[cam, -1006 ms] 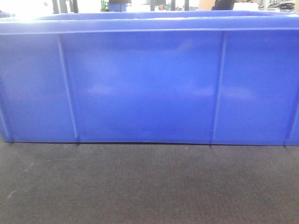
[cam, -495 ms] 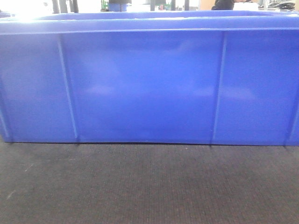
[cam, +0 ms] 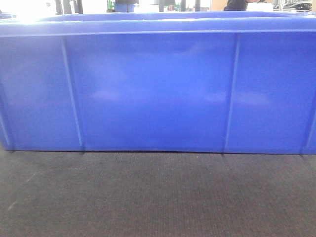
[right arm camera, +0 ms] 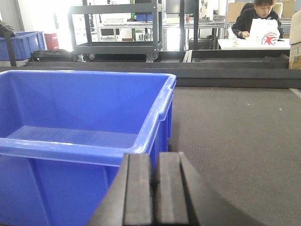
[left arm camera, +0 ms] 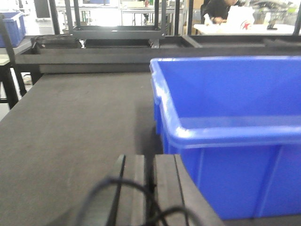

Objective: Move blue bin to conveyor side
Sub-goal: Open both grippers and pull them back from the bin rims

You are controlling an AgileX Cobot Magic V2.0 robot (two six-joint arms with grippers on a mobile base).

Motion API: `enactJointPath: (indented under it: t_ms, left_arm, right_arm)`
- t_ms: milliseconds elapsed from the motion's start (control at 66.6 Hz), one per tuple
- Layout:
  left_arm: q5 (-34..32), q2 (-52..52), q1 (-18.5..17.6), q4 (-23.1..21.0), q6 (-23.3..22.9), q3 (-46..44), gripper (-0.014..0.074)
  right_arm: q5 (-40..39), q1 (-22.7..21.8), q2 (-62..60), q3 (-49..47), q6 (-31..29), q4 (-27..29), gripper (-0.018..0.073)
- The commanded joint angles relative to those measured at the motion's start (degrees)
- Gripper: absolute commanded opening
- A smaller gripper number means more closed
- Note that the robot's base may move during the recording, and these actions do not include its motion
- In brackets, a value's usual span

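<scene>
On the conveyor I count one blue bin, sitting flat on the dark woven belt with its long wall filling my front view; two thin vertical ribs show on that wall, plus parts of two more at the edges. The bin is empty inside as far as both wrist views reach.

I have two claws in sight. My left claw sits low beside the bin's left near corner, its two dark fingers pressed together with only a thin slit between them, holding nothing. A black cable loops across the lens in front of it, blurred. My right claw sits at the bin's right near corner, fingers likewise closed against each other and empty; whether either claw touches the bin wall I cannot tell.

Beyond the belt runs a dark frame rail, with one wheeled metal rack behind it. One smaller blue crate stands far left, and one seated person works at a white surface.
</scene>
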Motion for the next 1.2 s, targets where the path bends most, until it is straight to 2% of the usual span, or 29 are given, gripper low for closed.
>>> enactJointPath:
  t_ms: [0,300,526,571,1186]
  left_arm:
    - [-1.92,-1.46,1.76,-1.77,1.62,2.81,-0.0006]
    - [-19.44,-3.22,6.47,-3.94,1.99,17.33,-0.0006]
    - [-30.73,-3.22,7.01,-4.66,1.99,24.6,-0.0006]
    - [-28.28,-3.22,7.01,-4.66,1.99,24.6,-0.0006]
    - [-29.13,-3.22,7.01,-4.66,1.99,24.6,-0.0006]
  right_arm:
    - [-1.81,0.05,-0.33,0.17,-0.53,-0.72,-0.0078]
    - [-1.91,0.05,-0.33,0.17,-0.53,-0.72,-0.0078]
    - [-2.15,0.05,-0.33,0.17,-0.53,-0.72,-0.0078]
    - [-2.15,0.05,-0.33,0.17,-0.53,-0.72,-0.0078]
    - [-2.15,0.05,-0.33,0.17,-0.53,-0.72,-0.0078]
